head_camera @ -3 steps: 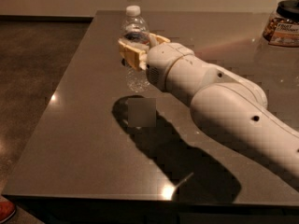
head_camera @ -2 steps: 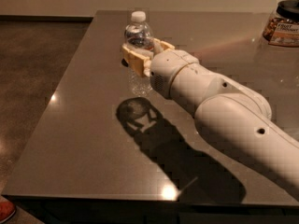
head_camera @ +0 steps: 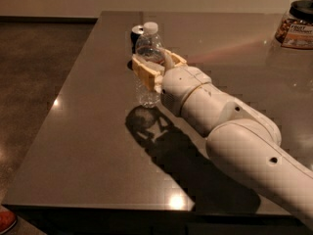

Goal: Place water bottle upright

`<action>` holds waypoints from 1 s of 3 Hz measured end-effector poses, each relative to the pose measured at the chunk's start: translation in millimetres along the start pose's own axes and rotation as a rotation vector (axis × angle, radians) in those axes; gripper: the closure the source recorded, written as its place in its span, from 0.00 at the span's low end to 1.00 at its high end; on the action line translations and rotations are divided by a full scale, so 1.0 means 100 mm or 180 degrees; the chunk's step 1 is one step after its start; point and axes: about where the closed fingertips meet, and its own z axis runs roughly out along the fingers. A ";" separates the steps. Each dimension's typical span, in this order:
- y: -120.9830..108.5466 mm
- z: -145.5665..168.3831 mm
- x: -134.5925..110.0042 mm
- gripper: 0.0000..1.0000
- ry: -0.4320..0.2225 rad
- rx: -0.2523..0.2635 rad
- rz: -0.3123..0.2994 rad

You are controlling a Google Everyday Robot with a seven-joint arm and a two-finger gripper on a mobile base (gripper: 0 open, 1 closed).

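**Water bottle [head_camera: 147, 67] lower and nearer than a second ago, upright in the grip**

Since the earlier frames the bottle and the gripper [head_camera: 152, 63] have shifted together toward the near side of the table [head_camera: 93, 146], and a dark soda can [head_camera: 136, 35] now shows behind the bottle.

Bottle: stands upright, white cap [head_camera: 150, 27] on top, left of the table's middle. Its base sits at the surface or just above it; contact cannot be told. Its shadow [head_camera: 145, 124] lies directly in front of the base.

Gripper: closed around the bottle's middle, one tan finger [head_camera: 143, 71] across the near side, the other behind it. The white arm [head_camera: 230, 131] runs from the lower right corner up to the bottle.

Surroundings: the soda can stands just behind the bottle, partly hidden by it. A jar [head_camera: 295, 26] with a dark lid and a printed label sits at the far right corner of the table, well apart from the bottle. A red object [head_camera: 5, 221] shows at the lower left edge, on the floor.
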 end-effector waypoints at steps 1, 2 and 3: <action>-0.02 -0.03 -0.11 1.00 0.0046 0.0054 -0.0047; -0.03 -0.04 -0.17 1.00 0.0030 0.0087 -0.0085; -0.02 -0.05 -0.24 1.00 -0.0005 0.0105 -0.0099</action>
